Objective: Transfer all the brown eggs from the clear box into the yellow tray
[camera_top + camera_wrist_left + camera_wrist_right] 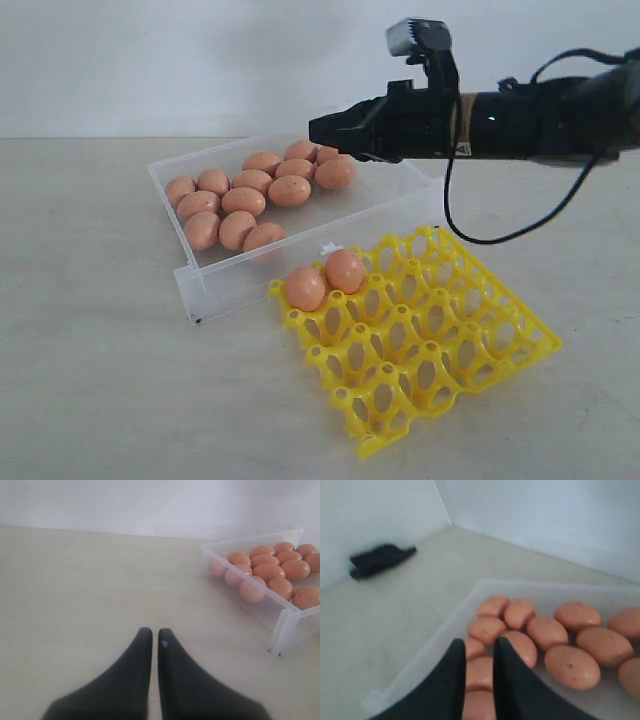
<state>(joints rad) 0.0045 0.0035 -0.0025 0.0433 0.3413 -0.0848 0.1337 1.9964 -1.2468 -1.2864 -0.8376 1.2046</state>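
Note:
Several brown eggs [243, 200] lie in the clear box [215, 283]. Two more eggs [305, 288] [345, 270] sit in the back-left cups of the yellow tray [455, 345]. My right gripper [322, 130] hovers above the box's far right corner. In the right wrist view its jaws [479, 641] stand a little apart with nothing between them, and the eggs [572, 665] lie below. My left gripper [154, 631] is shut and empty over bare table, well away from the box [285, 622] and its eggs [270, 572]. It is out of the exterior view.
The tray stands right in front of the box, touching its front right wall. A black cable [500, 235] hangs from the right arm over the tray's far side. In the right wrist view the dark shape [380, 560] is my left gripper, held above the table.

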